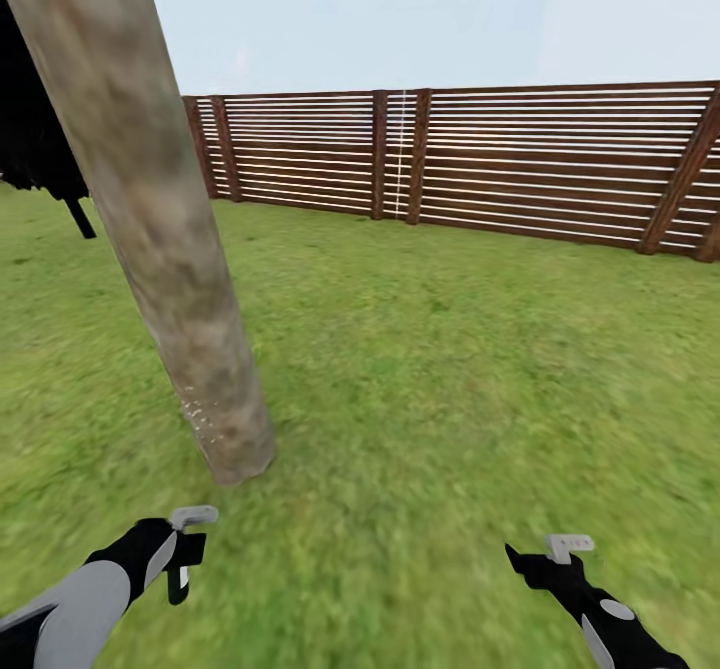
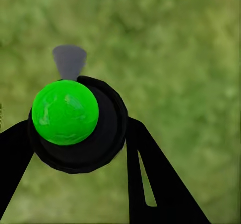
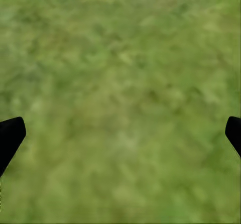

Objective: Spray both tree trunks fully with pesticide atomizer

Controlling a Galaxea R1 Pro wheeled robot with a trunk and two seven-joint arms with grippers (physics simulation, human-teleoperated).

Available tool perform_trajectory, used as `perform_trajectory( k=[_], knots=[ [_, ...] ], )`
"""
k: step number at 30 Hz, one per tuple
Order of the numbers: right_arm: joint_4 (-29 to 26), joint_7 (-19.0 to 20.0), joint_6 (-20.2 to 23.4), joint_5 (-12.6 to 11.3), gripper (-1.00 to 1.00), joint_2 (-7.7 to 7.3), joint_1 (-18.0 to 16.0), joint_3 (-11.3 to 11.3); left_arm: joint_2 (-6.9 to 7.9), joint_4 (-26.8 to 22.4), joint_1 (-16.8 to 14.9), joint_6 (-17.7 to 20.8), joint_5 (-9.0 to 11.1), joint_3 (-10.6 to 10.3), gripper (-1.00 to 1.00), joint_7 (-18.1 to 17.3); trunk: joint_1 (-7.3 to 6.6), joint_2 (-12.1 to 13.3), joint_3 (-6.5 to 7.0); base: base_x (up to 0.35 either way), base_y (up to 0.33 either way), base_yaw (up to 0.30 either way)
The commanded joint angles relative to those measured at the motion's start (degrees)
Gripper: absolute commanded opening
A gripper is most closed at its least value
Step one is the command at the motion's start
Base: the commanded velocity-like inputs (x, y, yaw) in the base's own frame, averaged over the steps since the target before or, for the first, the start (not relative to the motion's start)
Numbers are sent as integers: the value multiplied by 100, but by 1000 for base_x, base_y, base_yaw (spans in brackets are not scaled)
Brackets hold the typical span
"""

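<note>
Grass lawn [image 1: 450, 349] is bounded by the far fence [image 1: 520, 159]. The pesticide atomizer [image 2: 75, 123] is clamped in the left gripper [image 1: 185, 549] near the tree trunk [image 1: 160, 229]; the right gripper [image 1: 545, 554] is held spread, empty. Pickup is judged done; few white specks are seen, so most spraying is left.

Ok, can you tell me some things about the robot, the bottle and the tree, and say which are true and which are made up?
1. The left gripper holds the bottle. True.
2. The right gripper holds something too. False: its fingers are apart over bare grass.
3. The trunk stands straight up. False: it leans.
4. There are tiny white specks low on the trunk. True.
5. The fence is made of bricks. False: it has wooden slats.
</note>
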Motion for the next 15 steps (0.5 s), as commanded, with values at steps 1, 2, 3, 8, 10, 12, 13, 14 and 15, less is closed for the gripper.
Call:
perform_trajectory(
  k=[1,2,3,8,10,12,13,14,15],
  knots=[
    [3,36,-24,53,100,2,-4,-49,-3,-12,-3,30,-61,41,-100,-33,2,-2,-5,313,-89,276],
    [3,36,-24,53,100,2,-4,-49,-9,-12,-3,30,-55,41,-100,-33,2,-2,-5,291,-131,277],
    [3,36,-24,53,100,2,-4,-49,-15,-7,-3,30,-53,41,-100,-32,2,-2,-5,254,-171,217],
    [3,36,-24,60,100,-6,-4,-49,-20,-6,-3,30,-52,41,-100,-35,2,-2,-5,139,-227,41],
    [3,36,-24,61,100,-7,-4,-49,-26,-5,-3,30,-52,41,-100,-33,2,-2,-5,7,-270,1],
    [3,36,-24,61,100,-7,-4,-47,-29,-3,-3,30,-40,41,-100,-32,2,-2,-5,1,-271,5],
    [3,36,-24,61,100,-7,-4,-45,-29,-3,-3,30,9,41,-100,-33,2,-2,-5,0,-272,107],
    [3,36,-24,61,100,-7,-4,-47,-29,-3,-3,26,84,41,-100,-37,2,-2,-5,0,-272,190],
    [3,36,-24,61,100,-7,-4,-48,-26,-3,-3,24,126,41,-100,-38,2,-2,-5,0,-272,222]
  ],
)
